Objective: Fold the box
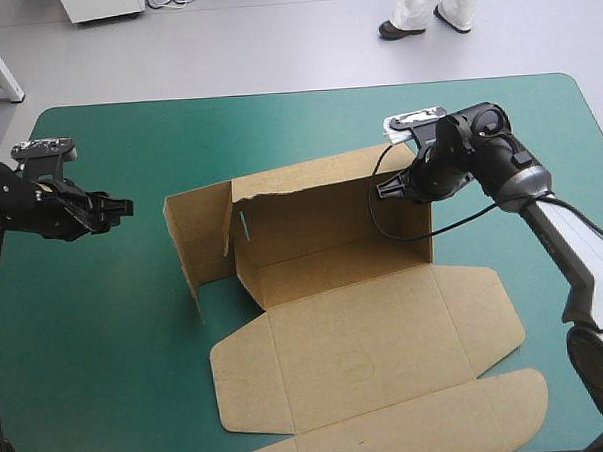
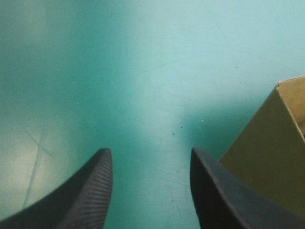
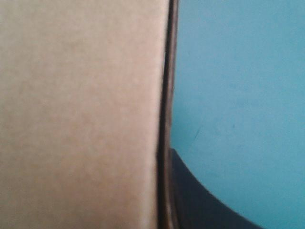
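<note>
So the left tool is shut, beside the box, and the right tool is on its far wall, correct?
No: the left tool is open, its fingers apart in the left wrist view. The rest holds: it is beside the box, and the right tool is on its far wall.

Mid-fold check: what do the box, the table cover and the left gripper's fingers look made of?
The box: brown cardboard, matte, with creased fold lines and a ragged back-wall edge. The table cover: teal-green, smooth, faintly glossy, finely scratched; perhaps vinyl or rubber. The left gripper has fingers that are black, matte, finely ribbed; probably rubber or plastic.
</note>
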Controlling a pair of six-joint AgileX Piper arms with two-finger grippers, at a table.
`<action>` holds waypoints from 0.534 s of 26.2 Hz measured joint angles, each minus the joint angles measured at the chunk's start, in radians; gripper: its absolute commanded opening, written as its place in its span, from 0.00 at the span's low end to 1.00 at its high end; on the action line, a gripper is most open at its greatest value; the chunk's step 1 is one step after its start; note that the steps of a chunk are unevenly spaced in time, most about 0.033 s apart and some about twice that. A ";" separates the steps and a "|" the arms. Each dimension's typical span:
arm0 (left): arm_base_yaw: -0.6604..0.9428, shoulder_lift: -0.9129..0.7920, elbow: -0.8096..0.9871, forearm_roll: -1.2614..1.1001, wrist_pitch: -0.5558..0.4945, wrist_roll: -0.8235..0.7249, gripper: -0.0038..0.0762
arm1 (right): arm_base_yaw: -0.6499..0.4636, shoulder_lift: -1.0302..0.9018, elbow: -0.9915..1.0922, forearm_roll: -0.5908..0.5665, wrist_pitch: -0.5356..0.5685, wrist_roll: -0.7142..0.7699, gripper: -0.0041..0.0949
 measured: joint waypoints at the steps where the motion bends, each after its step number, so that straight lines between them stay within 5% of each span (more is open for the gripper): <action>1: 0.000 0.000 0.001 -0.004 0.000 0.008 0.50 | 0.000 0.001 0.000 -0.007 -0.030 0.000 0.33; 6: 0.000 0.000 0.001 -0.010 -0.012 0.022 0.50 | 0.000 0.008 0.000 -0.062 -0.085 0.002 0.47; 11: 0.000 0.000 0.001 -0.013 -0.048 0.030 0.50 | 0.000 0.008 0.000 -0.050 -0.084 -0.020 0.74; 14: 0.000 0.000 0.001 -0.013 -0.062 0.038 0.50 | 0.000 0.003 0.001 -0.030 -0.071 -0.032 0.74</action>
